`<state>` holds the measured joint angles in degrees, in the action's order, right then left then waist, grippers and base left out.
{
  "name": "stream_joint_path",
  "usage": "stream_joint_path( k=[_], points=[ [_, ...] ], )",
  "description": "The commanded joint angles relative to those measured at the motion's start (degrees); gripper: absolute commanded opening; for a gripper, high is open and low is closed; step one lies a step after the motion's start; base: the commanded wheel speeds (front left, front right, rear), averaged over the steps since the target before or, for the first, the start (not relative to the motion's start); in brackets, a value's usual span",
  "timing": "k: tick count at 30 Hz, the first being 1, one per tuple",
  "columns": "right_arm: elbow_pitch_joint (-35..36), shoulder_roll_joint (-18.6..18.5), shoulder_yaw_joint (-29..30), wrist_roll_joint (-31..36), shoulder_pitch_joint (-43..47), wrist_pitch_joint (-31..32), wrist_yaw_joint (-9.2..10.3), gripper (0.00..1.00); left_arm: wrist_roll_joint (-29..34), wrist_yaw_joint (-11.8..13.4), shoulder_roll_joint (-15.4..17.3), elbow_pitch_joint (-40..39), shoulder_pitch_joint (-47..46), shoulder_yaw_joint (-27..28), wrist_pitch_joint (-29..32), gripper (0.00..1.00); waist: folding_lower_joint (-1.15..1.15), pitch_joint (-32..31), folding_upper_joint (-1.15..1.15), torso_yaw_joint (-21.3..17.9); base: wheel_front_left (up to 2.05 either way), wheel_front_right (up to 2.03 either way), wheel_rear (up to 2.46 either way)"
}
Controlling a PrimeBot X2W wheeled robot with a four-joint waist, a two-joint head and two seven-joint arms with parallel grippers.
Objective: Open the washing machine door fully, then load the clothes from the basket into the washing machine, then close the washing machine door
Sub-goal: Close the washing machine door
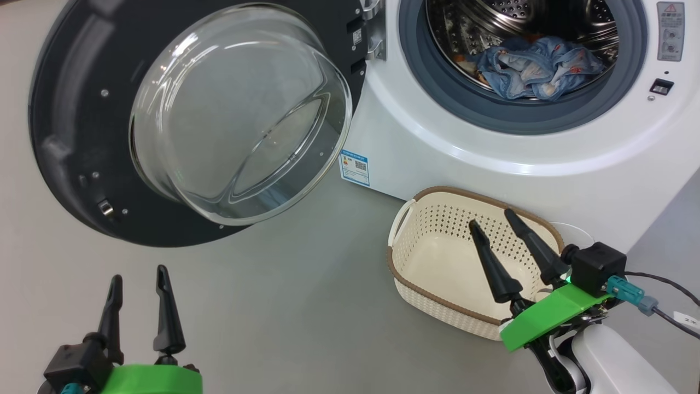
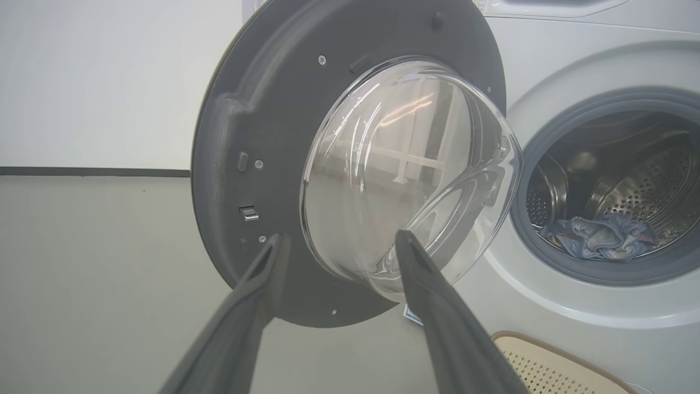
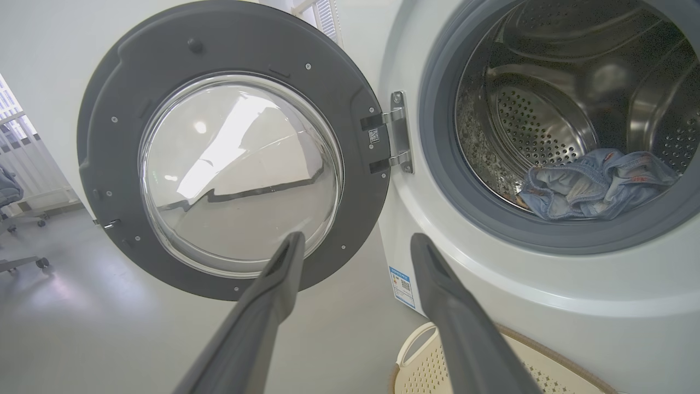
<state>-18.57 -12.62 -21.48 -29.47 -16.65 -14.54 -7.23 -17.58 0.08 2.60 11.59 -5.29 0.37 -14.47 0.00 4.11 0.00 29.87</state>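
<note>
**Desk:** What do the grippers have?

**Me:** Nothing. My left gripper (image 1: 138,274) is spread wide and empty, well above the floor (image 1: 284,306), with its fingers pointing level toward the washing machine door (image 1: 60,126). My right gripper (image 1: 490,218) is just as wide and also empty. It hangs over the basket (image 1: 476,192).

**Desk:** Why over the basket?

**Me:** I read it as the spot for a pick, but the basket's bottom is bare and I see no garment in it. The clothes (image 1: 538,68) lie bunched low in the drum (image 1: 492,22), well behind the grey ring (image 1: 411,60) of the washing machine (image 1: 437,158).

**Desk:** And the door?

**Me:** It is swung wide on its hinge (image 3: 399,131) at the left of the mouth, with the glass bowl (image 1: 240,109) facing me. That leaves the opening free.

**Desk:** So what's left?

**Me:** Closing the door, I judge. The left gripper sits nearest the door, so I'd push with that one. I'd also check that no cloth hangs over the ring.
</note>
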Motion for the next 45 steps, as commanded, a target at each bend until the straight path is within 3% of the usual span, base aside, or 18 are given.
stream_joint_path(
  k=[1, 28, 29, 30, 31, 33, 39, 45],
  points=[
    [0.97, -0.21, -1.11, -1.13, 0.07, -0.46, -0.25, 1.0, -0.14, 0.57, 0.74, -1.86, -0.06, 2.17, -0.52, 1.0, 0.0, 0.13, 0.0, 0.15, 0.0, 0.0, 0.0],
    [0.93, -0.17, -1.36, -1.86, -0.2, -0.46, -0.25, 1.0, -0.23, 0.27, 0.49, -2.14, -0.32, 2.74, -0.52, 1.0, 0.0, 0.2, 0.0, -0.15, 0.0, 0.0, 0.0],
    [1.0, -0.12, -1.25, -1.77, -0.13, -0.46, -0.25, 1.0, -0.22, 0.23, 0.53, -2.09, -0.44, 2.8, -0.52, 0.92, 0.0, 0.28, 0.0, -0.34, 0.0, 0.0, 0.0],
    [1.05, -0.08, -1.22, -1.69, -0.13, -0.46, -0.25, 1.0, -0.24, 0.2, 0.57, -2.09, -0.54, 2.91, -0.52, 0.73, 0.0, 0.38, 0.0, -0.6, 0.0, 0.0, 0.0],
    [1.11, -0.06, -1.13, -1.63, -0.13, -0.46, -0.25, 1.0, -0.25, 0.14, 0.6, -2.1, -0.65, 3.0, -0.52, 0.46, 0.0, 0.46, 0.0, -0.79, 0.0, 0.0, 0.0],
    [1.22, -0.04, -0.97, -1.53, -0.12, -0.46, -0.25, 1.0, -0.21, -0.02, 0.73, -2.19, -0.89, 3.13, -0.52, 0.02, 0.0, 0.58, 0.0, -1.14, 0.0, 0.0, 0.0],
    [1.33, -0.06, -0.93, -1.43, -0.21, -0.46, -0.25, 1.0, -0.35, -1.04, 2.15, -3.18, -2.58, 3.75, -0.52, 0.0, 0.0, 0.77, 0.0, -1.85, 0.0, 0.0, 0.0],
    [1.3, -0.35, -0.94, -1.44, -0.32, -0.46, -0.25, 1.0, -1.59, -1.61, 6.04, -6.94, -6.97, 6.36, 0.64, 0.0, 0.0, 0.97, 0.0, -2.3, 0.0, 0.0, 0.0]
  ],
)
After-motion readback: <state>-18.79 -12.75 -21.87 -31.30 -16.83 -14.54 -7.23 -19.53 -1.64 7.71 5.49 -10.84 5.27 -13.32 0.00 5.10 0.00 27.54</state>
